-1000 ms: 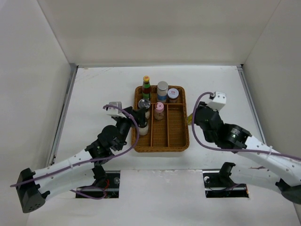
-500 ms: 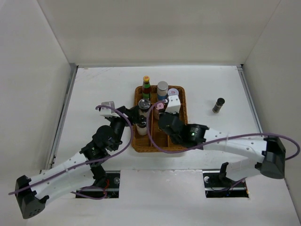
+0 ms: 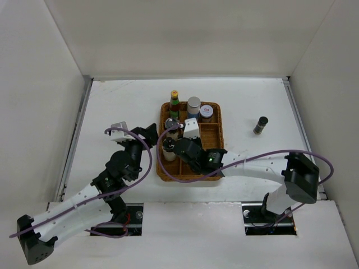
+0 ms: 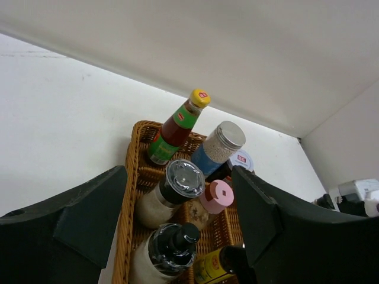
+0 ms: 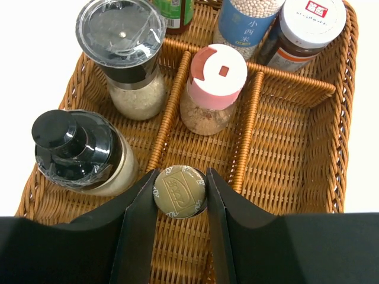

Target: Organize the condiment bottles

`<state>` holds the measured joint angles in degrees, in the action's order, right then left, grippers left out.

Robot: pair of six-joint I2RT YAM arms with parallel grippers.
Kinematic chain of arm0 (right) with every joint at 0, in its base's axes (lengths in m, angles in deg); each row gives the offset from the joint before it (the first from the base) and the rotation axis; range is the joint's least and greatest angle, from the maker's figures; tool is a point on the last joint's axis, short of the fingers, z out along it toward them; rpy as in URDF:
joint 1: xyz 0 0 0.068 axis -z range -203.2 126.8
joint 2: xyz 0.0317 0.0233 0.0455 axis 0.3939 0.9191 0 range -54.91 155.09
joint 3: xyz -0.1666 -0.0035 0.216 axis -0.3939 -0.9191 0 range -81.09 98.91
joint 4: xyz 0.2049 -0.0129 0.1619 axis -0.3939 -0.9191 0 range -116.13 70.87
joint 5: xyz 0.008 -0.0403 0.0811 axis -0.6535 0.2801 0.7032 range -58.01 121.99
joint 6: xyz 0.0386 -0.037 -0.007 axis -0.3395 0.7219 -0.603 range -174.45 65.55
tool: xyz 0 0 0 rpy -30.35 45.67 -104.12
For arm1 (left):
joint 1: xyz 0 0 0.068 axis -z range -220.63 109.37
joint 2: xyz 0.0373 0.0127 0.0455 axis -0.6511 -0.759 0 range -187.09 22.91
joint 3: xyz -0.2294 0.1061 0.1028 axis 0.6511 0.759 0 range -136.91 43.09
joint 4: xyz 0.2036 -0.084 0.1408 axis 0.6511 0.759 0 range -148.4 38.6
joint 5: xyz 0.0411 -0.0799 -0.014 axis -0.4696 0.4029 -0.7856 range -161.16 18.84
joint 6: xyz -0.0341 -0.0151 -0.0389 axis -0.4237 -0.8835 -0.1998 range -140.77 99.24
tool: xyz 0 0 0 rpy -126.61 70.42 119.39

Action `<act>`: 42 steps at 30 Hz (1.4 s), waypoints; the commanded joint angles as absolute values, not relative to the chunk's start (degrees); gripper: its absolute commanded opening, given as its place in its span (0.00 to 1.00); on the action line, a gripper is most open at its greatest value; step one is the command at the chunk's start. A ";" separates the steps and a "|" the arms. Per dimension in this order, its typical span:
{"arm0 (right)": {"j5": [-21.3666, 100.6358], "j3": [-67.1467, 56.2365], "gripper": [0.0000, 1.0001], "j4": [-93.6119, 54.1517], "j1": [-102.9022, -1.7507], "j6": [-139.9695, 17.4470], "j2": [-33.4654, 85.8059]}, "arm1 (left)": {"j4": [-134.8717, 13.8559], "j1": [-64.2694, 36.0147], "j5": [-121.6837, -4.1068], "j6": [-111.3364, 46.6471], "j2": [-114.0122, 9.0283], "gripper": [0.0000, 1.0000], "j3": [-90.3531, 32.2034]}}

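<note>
Two arms reached to the brown wicker tray [image 3: 212, 137]: the left gripper [image 4: 180, 201] hung just off its left edge with fingers spread around nothing, and the right gripper [image 5: 180, 177] was over the middle compartment, pinching a small gold-capped bottle [image 5: 179, 192]. Six more stood inside: a clear-lidded grinder [image 5: 127, 53] and a black-topped grinder [image 5: 80, 151] in the left compartment, a pink-capped shaker [image 5: 214, 89] just beyond the held bottle, and a yellow-capped sauce bottle [image 4: 177, 125], a blue-labelled jar [image 4: 216, 148] and a white-lidded jar [image 5: 305, 23] along the far end. One dark shaker [image 3: 260, 125] stood alone on the table [image 3: 123, 101], well right of the tray.
</note>
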<state>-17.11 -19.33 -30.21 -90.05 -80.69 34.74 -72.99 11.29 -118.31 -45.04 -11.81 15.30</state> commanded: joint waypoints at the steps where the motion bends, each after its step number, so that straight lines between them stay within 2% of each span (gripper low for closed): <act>1: -18.37 -18.77 0.38 -25.46 -90.83 -82.83 33.95 | -72.47 10.92 -120.46 -46.16 -11.01 0.71 16.20; 3: -18.45 -20.00 0.42 -25.64 -90.83 -83.97 32.90 | -72.20 10.74 -120.46 -46.25 -10.84 0.71 16.20; 7: -18.46 -22.63 0.55 -25.90 -90.83 -85.56 29.04 | -72.29 10.92 -119.94 -46.34 -10.83 0.72 16.11; 13: -17.84 -24.05 0.70 -26.34 -90.83 -85.65 24.81 | -73.08 11.27 -119.32 -46.34 -12.77 0.72 15.50; 17: -18.01 -23.70 0.77 -26.78 -90.83 -84.60 21.74 | -73.08 11.18 -119.32 -46.25 -12.68 0.72 15.58; 19: -18.28 -24.74 0.81 -27.13 -90.66 -84.33 17.97 | -72.73 10.92 -119.32 -46.17 -12.16 0.72 15.50; 22: -18.19 -28.25 0.82 -27.22 -87.07 -84.15 9.72 | -72.64 10.66 -119.15 -45.99 -11.63 0.72 15.32; 24: -17.40 -31.59 0.76 -26.78 -81.54 -84.68 3.92 | -73.08 10.92 -118.80 -45.99 -12.15 0.72 15.41; 28: -16.26 -35.82 0.32 -28.18 -63.29 -86.69 -0.24 | -73.78 11.62 -118.01 -46.25 -13.73 0.72 16.02; 30: -15.21 -34.61 0.30 -31.59 -53.17 -87.84 2.81 | -74.40 12.06 -117.48 -46.52 -14.09 0.72 16.55; 31: -14.77 -33.46 0.34 -32.92 -48.86 -87.85 5.44 | -74.49 12.32 -117.21 -46.60 -14.09 0.72 16.81; 34: -14.41 -29.68 0.69 -34.69 -39.53 -86.01 13.88 | -74.58 12.85 -116.95 -46.87 -13.91 0.72 17.43; 36: -12.32 -26.96 0.80 -34.43 -34.86 -83.46 18.89 | -74.66 13.12 -116.51 -47.31 -13.39 0.72 17.87; 42: -2.56 -22.29 0.84 -31.09 -28.79 -81.34 28.14 | -74.66 13.38 -115.45 -48.19 -13.12 0.73 18.83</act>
<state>-7.80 -26.17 -33.64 -30.20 -83.16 27.37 -72.29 12.82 -116.80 -47.14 -13.82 18.01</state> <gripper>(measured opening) 0.843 0.722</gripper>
